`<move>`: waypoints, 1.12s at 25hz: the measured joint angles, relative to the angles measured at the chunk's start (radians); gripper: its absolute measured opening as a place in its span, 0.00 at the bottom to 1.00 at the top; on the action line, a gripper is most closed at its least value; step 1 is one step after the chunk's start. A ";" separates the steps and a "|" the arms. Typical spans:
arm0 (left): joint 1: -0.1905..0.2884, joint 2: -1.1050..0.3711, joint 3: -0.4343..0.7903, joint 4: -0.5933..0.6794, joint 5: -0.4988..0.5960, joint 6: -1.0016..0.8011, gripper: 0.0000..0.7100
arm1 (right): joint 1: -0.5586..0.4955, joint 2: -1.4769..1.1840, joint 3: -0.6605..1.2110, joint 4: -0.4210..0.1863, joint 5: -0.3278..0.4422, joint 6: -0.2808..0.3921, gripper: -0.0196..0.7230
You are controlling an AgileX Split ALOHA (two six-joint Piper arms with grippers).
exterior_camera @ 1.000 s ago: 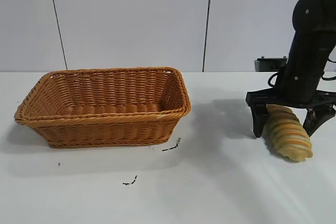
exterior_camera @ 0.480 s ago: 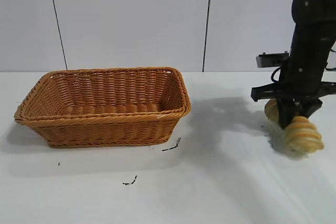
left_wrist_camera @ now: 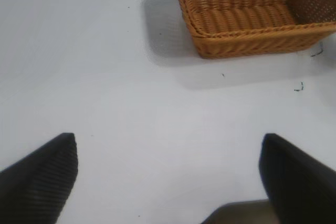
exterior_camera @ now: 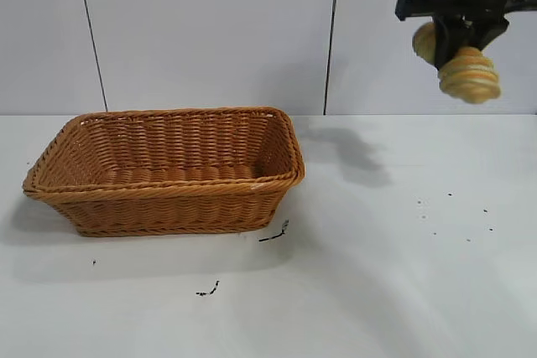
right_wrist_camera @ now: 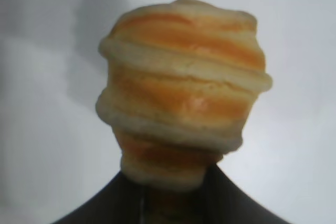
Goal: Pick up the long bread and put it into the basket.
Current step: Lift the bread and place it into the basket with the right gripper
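Observation:
The long bread [exterior_camera: 466, 71], a golden-tan ridged loaf, hangs high above the table at the top right, clamped in my right gripper [exterior_camera: 454, 38]. In the right wrist view the loaf [right_wrist_camera: 184, 103] fills the middle, its near end pinched between the dark fingers [right_wrist_camera: 247, 203]. The basket [exterior_camera: 164, 170], orange-brown wicker with a braided rim, stands empty on the table at the left, well to the left of and below the loaf. It also shows in the left wrist view [left_wrist_camera: 252, 14]. My left gripper [left_wrist_camera: 168, 177] is open over bare table, away from the basket.
The white table [exterior_camera: 377, 274] carries small dark marks [exterior_camera: 273, 234] in front of the basket and crumbs [exterior_camera: 453, 211] at the right. A grey panelled wall stands behind.
My right gripper closed on the long bread and lifted it from the table at the right to high above it. The basket has not moved.

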 joint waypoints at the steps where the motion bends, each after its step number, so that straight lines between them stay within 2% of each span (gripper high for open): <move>1: 0.000 0.000 0.000 0.000 0.000 0.000 0.97 | 0.026 0.003 -0.009 0.010 -0.011 -0.023 0.20; 3: 0.000 0.000 0.000 0.000 0.000 0.000 0.97 | 0.081 0.015 -0.034 0.047 -0.039 -0.093 0.20; 8: 0.000 0.000 0.000 0.000 0.000 0.000 0.97 | 0.215 0.072 -0.058 0.154 -0.122 -0.344 0.20; 13: 0.000 0.000 0.000 0.000 0.000 0.000 0.97 | 0.313 0.145 -0.058 0.167 -0.184 -0.642 0.19; 17: 0.000 0.000 0.000 0.000 0.000 0.000 0.97 | 0.340 0.212 -0.058 0.169 -0.250 -0.824 0.18; 20: 0.000 0.000 0.000 0.000 0.000 0.000 0.97 | 0.341 0.262 -0.058 0.167 -0.304 -0.889 0.18; 23: 0.000 0.000 0.000 0.000 0.000 0.000 0.97 | 0.341 0.307 -0.058 0.170 -0.349 -0.900 0.18; 28: 0.000 0.000 0.000 0.000 0.000 0.000 0.97 | 0.341 0.340 -0.058 0.238 -0.359 -0.899 0.18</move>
